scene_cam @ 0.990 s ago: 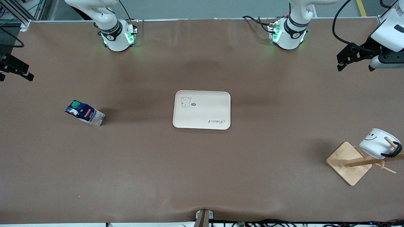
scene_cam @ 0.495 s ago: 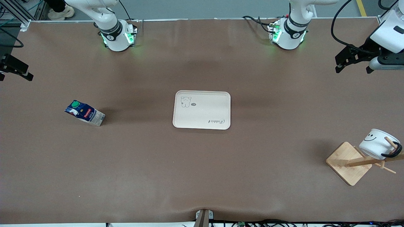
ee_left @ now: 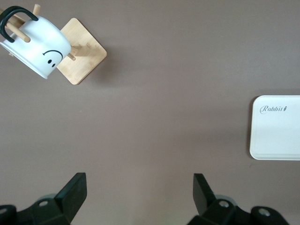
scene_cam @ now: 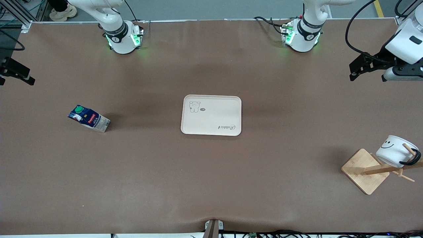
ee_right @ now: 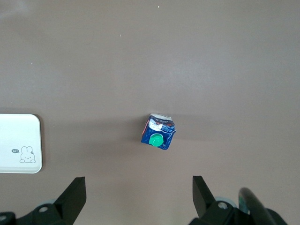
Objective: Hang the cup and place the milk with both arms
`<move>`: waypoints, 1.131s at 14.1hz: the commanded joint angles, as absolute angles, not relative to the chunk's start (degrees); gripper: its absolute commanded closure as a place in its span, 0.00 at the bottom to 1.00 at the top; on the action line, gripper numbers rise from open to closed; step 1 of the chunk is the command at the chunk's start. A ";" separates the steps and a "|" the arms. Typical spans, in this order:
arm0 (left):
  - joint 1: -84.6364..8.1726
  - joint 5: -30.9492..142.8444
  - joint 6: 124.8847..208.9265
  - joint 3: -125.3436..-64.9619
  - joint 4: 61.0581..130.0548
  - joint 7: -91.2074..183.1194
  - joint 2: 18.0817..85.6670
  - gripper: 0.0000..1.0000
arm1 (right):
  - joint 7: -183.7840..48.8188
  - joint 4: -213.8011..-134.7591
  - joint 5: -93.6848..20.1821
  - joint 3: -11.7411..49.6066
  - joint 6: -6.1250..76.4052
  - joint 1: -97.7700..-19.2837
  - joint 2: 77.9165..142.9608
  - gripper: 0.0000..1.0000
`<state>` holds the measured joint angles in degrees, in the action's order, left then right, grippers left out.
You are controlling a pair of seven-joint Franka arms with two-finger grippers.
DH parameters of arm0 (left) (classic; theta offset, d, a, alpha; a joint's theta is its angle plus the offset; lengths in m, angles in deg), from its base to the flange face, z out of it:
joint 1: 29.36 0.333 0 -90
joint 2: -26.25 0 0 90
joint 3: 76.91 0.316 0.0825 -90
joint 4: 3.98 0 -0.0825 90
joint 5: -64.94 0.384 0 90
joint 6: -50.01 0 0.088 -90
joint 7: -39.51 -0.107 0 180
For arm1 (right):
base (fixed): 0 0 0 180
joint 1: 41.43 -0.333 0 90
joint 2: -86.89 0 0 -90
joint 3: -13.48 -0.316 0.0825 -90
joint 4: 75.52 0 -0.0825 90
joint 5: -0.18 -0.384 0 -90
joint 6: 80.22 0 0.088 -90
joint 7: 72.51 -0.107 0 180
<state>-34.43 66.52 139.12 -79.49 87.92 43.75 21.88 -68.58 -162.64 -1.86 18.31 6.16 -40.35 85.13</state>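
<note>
I see brown surface [scene_cam: 211, 178], cream tray [scene_cam: 211, 115] at its centre. Wooden rack [scene_cam: 366, 170] near left arm's end, cup [scene_cam: 395, 150] hung on its peg by handle. Milk [scene_cam: 88, 118] upright toward right arm's end. My left hand [scene_cam: 369, 68] released, raised well apart from cup. My right hand [ee_right: 139, 194] spread, empty, above milk.

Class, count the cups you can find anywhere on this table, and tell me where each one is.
1. The cup hangs by its handle on a peg of the wooden rack at the left arm's end of the table, nearer the front camera than the tray.
</note>
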 commanded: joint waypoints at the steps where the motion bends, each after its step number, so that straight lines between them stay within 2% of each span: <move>1: -34.89 65.55 137.37 -79.02 86.28 43.64 22.21 0.00 | -68.21 -160.86 -1.31 17.88 5.13 -39.67 86.01 0.00; 16: -34.02 66.35 134.38 -78.94 86.20 43.72 21.68 0.00 | -68.21 -160.86 -1.49 17.97 5.13 -39.58 86.10 0.00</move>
